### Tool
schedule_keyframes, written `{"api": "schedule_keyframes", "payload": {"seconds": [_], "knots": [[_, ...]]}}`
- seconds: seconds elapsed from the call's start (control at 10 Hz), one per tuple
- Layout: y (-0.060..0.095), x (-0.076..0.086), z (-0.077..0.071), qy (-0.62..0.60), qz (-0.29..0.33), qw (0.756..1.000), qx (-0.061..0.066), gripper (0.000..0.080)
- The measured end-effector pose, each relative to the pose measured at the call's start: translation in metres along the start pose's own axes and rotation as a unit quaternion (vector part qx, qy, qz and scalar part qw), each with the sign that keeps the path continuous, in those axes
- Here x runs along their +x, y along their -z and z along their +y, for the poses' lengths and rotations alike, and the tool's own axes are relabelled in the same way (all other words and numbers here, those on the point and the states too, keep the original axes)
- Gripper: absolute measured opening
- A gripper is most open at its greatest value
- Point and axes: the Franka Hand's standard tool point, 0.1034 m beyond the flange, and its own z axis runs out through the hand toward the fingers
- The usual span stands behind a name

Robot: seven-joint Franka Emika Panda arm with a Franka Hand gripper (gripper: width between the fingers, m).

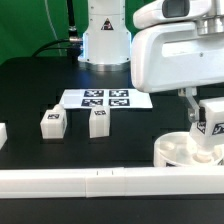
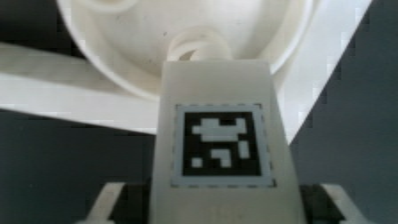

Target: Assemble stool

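Robotics lab — black table (image 1: 25,90), tagged marker board (image 1: 104,99) (green backdrop (image 1: 25,25) behind), white arm (image 1: 105,35)

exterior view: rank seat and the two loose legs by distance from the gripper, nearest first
1. seat, just below the gripper holding a third leg
2. loose leg on the exterior view's right
3. loose leg on the exterior view's left

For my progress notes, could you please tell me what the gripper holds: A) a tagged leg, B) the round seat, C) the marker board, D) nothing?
A: the gripper is shut on a tagged leg, with the round seat just beyond it.
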Motion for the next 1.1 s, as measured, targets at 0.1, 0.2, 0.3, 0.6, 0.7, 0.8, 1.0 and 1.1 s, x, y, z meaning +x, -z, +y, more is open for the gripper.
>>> {"api": "schedule_keyframes", "payload": {"seconds": [0.1,0.2,0.3,0.6,0.7,0.8,1.0,1.1], "knots": [[-0.001,-0.001,0.001,0.000,-0.001,1.000,0.000,0.0337],[-0.001,-0.001,0.001,0.000,-0.001,1.000,0.000,0.0337],[-0.001,-0.002,0.001,0.000,-0.001,1.000,0.000,0.0337],[-0.003,-0.004,0.003,-0.002,0.001,1.000,-0.001,0.0337],[-0.005,-0.007,0.003,-0.002,0.003,1.000,-0.002,0.0337],[-0.007,-0.011,0.002,-0.002,0.003,1.000,-0.003,0.0337],[-0.009,-0.015,0.004,-0.003,0.009,1.000,-0.004,0.0337],[-0.009,-0.015,0.005,-0.004,0.018,1.000,-0.006,0.0337]]}}
